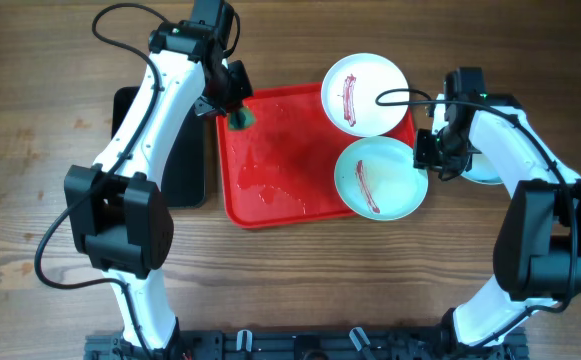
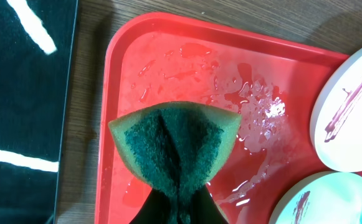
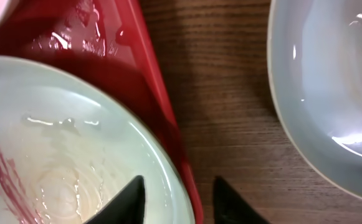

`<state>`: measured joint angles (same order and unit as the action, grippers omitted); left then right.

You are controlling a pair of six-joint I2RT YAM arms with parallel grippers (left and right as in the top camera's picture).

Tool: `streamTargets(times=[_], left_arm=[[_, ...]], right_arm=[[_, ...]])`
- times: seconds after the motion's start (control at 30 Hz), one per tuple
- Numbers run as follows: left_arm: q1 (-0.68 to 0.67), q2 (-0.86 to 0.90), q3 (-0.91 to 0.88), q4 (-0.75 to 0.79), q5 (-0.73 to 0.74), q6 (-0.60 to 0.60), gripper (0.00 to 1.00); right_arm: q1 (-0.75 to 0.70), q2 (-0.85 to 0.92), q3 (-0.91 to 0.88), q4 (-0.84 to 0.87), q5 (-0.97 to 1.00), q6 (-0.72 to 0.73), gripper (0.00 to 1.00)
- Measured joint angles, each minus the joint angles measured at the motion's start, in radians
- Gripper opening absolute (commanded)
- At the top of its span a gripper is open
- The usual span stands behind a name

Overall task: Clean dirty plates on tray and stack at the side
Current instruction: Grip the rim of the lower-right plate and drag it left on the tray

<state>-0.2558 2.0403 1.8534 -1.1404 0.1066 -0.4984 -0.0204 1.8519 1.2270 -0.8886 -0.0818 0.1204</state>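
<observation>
The left gripper (image 2: 181,211) is clenching a folded yellow sponge with a dark green scouring face (image 2: 174,149), pinched so that the green side is creasing down the middle. The sponge is hanging over the far-left corner of the large bright red rectangular plastic tray (image 2: 168,50), as the left wrist view shows it, above a wet floor where water drops are glistening. To the left of the tray, a smaller black tray (image 2: 19,93) is lying on the wooden table (image 1: 300,280).

The right gripper (image 3: 179,186) is standing with its jaws apart. One finger (image 3: 131,199) is hovering over the inside of a round pale mint-green plate with a dark red streak (image 3: 62,143). The other finger (image 3: 230,202) is over the bare table, and the plate's rim and the tray's rim are lying between them. I cannot tell whether either finger is touching the plate.

This streaked mint plate is sitting in one corner of the tray on the robot's right and slightly overhanging the tray's edge. A round white plate with a dark red streak (image 1: 363,94) is lying in the neighbouring corner, its edge meeting the mint plate's. A second pale mint-green plate (image 3: 330,93) is resting on the table just off the tray, partly under the right arm, and the part showing is bearing no streak.
</observation>
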Motion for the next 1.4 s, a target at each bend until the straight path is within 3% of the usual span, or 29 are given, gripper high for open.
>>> streamTargets(times=[0.2, 0.37, 0.87, 1.1, 1.4], left_arm=[[0.000, 0.000, 0.000, 0.000, 0.000, 0.006, 0.04], [0.000, 0.000, 0.000, 0.000, 0.000, 0.007, 0.04], [0.000, 0.000, 0.000, 0.000, 0.000, 0.007, 0.04], [0.000, 0.000, 0.000, 0.000, 0.000, 0.007, 0.04], [0.000, 0.000, 0.000, -0.010, 0.000, 0.007, 0.04]], right_arm=[[0.000, 0.000, -0.029, 0.003, -0.030, -0.006, 0.25], [-0.001, 0.000, -0.060, 0.014, -0.035, -0.005, 0.05], [0.035, 0.001, -0.073, -0.016, -0.189, 0.045, 0.04], [0.173, -0.039, -0.073, 0.006, -0.213, 0.178, 0.04], [0.415, -0.057, -0.072, 0.157, -0.159, 0.496, 0.04]])
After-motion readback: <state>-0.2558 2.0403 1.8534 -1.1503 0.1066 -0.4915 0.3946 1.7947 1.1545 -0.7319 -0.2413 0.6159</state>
